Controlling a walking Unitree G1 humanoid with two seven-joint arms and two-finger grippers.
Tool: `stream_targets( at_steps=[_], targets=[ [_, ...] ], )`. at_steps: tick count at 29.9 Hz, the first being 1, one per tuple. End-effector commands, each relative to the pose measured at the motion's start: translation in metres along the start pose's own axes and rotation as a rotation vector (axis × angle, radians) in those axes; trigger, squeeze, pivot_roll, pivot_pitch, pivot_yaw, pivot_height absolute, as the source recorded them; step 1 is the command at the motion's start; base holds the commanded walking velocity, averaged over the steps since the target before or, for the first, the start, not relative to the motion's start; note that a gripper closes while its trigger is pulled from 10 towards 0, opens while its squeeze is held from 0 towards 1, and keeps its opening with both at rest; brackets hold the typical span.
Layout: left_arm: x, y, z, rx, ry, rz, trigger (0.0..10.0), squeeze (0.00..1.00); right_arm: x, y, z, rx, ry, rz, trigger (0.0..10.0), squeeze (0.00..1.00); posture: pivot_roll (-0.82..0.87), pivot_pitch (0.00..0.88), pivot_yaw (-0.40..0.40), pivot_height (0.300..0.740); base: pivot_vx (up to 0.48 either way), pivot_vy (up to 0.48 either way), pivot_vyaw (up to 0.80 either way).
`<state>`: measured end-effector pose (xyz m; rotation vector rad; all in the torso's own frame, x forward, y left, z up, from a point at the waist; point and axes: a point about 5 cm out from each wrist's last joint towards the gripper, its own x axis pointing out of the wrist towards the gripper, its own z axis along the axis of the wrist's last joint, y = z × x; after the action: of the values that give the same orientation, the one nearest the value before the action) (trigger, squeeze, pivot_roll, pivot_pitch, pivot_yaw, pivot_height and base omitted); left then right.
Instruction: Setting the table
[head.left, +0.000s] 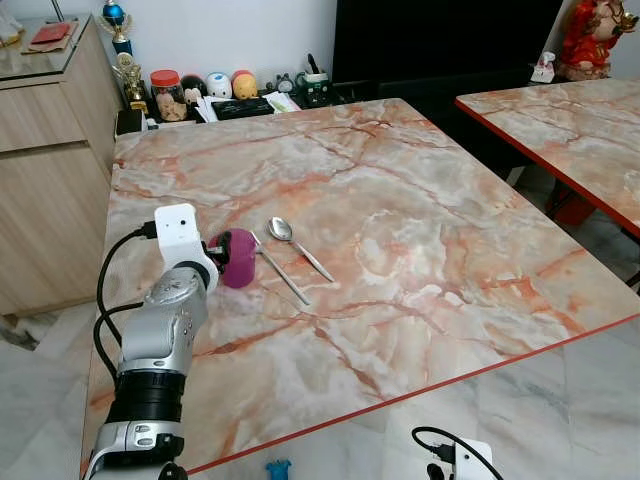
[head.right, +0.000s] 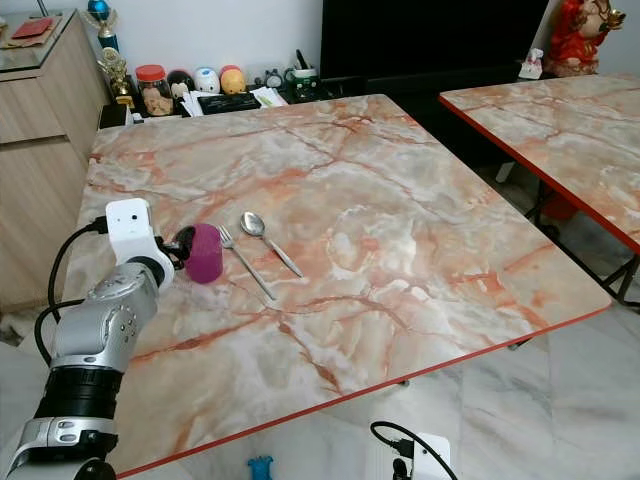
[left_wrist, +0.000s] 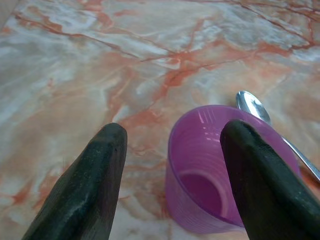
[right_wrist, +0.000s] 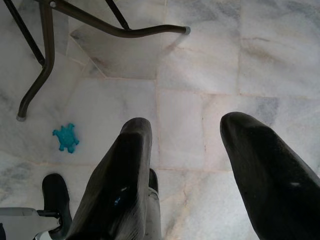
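A purple plastic cup (head.left: 238, 257) stands on the marble table (head.left: 400, 230) near its left side. Just right of it lie a fork (head.left: 280, 268) and a spoon (head.left: 298, 246), side by side. My left gripper (left_wrist: 173, 127) is open at the cup (left_wrist: 210, 175): one black finger overlaps the cup's rim and the other finger (left_wrist: 90, 185) stands clear beside it over bare marble. My right gripper (right_wrist: 185, 165) hangs open below the table's front edge, over the tiled floor.
Jars, figurines and a trophy (head.left: 130, 75) stand beyond the table's far edge. A wooden cabinet (head.left: 45, 170) stands at the left and a second marble table (head.left: 570, 130) at the right. On the floor are a blue toy (right_wrist: 65, 138) and metal table legs (right_wrist: 45, 55).
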<state>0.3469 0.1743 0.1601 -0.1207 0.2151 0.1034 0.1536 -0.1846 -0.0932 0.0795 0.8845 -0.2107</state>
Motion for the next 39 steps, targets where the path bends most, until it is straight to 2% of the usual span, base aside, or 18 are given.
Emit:
stream_targets(
  at_steps=[1, 11, 23, 24, 25, 26, 39],
  targets=[
    [0.0000, -0.0001, -0.0080, 0.024, 0.043, -0.006, 10.0, 0.00, -0.0003, -0.0020, -0.0016, -0.002, 0.010, -0.004, 10.0, 0.00, 0.13, 0.000, -0.050, 0.740, 0.000, 0.000, 0.00],
    [0.0002, -0.0030, -0.0094, 0.029, 0.050, -0.013, 10.0, 0.00, -0.0002, -0.0020, -0.0014, -0.002, 0.010, -0.005, 10.0, 0.00, 0.13, 0.000, -0.050, 0.740, 0.000, 0.000, 0.00],
    [0.0006, 0.0012, -0.0131, 0.037, 0.068, 0.019, 10.0, 0.00, -0.0001, -0.0021, -0.0011, -0.005, 0.010, -0.003, 10.0, 0.00, 0.13, 0.000, -0.050, 0.740, 0.000, 0.000, 0.00],
    [0.0007, 0.0014, -0.0133, 0.037, 0.069, 0.022, 7.6, 0.00, -0.0001, -0.0021, -0.0010, -0.004, 0.010, -0.004, 10.0, 0.00, 0.13, 0.000, -0.050, 0.740, 0.000, 0.000, 0.00],
    [0.0007, 0.0015, -0.0132, 0.037, 0.068, 0.023, 2.3, 0.00, -0.0001, -0.0020, -0.0010, -0.004, 0.010, -0.004, 10.0, 0.00, 0.13, 0.000, -0.050, 0.740, 0.000, 0.000, 0.00],
    [0.0007, 0.0014, -0.0131, 0.037, 0.066, 0.023, 0.0, 0.00, 0.0000, -0.0021, -0.0009, -0.004, 0.010, -0.004, 10.0, 0.00, 0.13, 0.000, -0.050, 0.740, 0.000, 0.000, 0.00],
    [0.0008, 0.0069, -0.0121, 0.043, 0.065, 0.039, 0.0, 0.00, -0.0001, -0.0023, -0.0011, -0.006, 0.011, -0.002, 10.0, 0.00, 0.13, 0.000, -0.052, 0.740, 0.000, 0.000, 0.00]
  ],
)
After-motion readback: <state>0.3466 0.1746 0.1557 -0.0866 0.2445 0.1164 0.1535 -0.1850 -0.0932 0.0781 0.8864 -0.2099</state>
